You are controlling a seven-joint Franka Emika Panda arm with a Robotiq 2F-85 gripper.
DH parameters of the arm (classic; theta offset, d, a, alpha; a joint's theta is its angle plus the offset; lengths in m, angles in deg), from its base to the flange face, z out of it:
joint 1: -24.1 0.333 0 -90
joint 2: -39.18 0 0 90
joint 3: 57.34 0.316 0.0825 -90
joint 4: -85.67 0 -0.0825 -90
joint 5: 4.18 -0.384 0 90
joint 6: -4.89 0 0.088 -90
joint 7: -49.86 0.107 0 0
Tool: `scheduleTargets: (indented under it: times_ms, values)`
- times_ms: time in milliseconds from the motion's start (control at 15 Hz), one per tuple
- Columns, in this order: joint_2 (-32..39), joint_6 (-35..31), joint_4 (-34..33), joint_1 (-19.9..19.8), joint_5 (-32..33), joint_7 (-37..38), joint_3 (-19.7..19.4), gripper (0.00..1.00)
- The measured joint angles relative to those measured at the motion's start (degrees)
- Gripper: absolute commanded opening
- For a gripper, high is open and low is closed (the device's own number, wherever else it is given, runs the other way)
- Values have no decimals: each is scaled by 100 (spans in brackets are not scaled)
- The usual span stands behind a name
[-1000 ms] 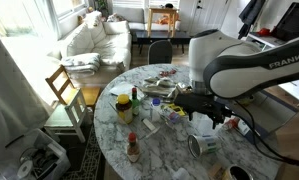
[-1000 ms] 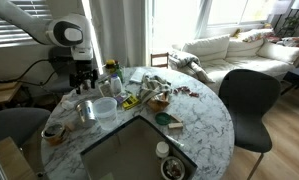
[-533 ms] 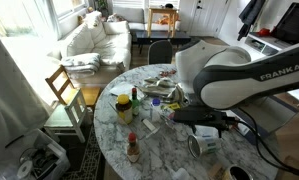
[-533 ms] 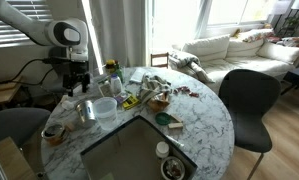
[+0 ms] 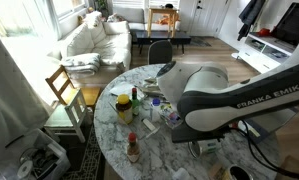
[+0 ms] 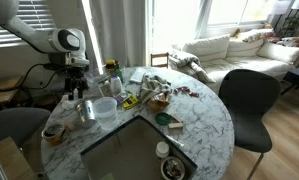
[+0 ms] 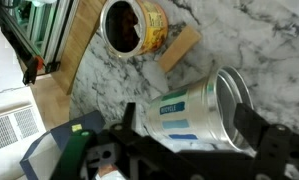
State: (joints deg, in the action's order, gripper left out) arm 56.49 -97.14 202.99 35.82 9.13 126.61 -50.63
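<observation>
The round marble bench (image 6: 204,110) carries a crowd of small things, and the white arm (image 5: 224,100) leans over its edge, blocking much of it in an exterior view. The tool (image 6: 76,93) hangs well above the bench surface with its jaws spread as wide as they go and nothing gripped between them. In the wrist view the tool (image 7: 189,125) is above a metal tin (image 7: 194,112) with a white and blue label. This tin (image 6: 86,109) lies on its side with its open mouth facing away from the bench edge. Near it, close to the edge, stands a shorter open can (image 7: 129,25) with a dark brown inside. A small wooden block (image 7: 179,48) lies flat just beside that can.
</observation>
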Motion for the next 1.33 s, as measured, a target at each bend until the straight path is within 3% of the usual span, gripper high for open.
scheduleTargets:
  times_ms: [67,133,200,867,1333]
  values:
    - [87,0,-26,16,78,-38,-1,99]
    - [169,0,-50,33,145,-65,-3,91]
    - [242,0,-68,50,196,-83,-4,74]
    - [651,6,-248,130,315,-576,-13,1]
    - [514,529,-604,204,237,-878,-6,1]
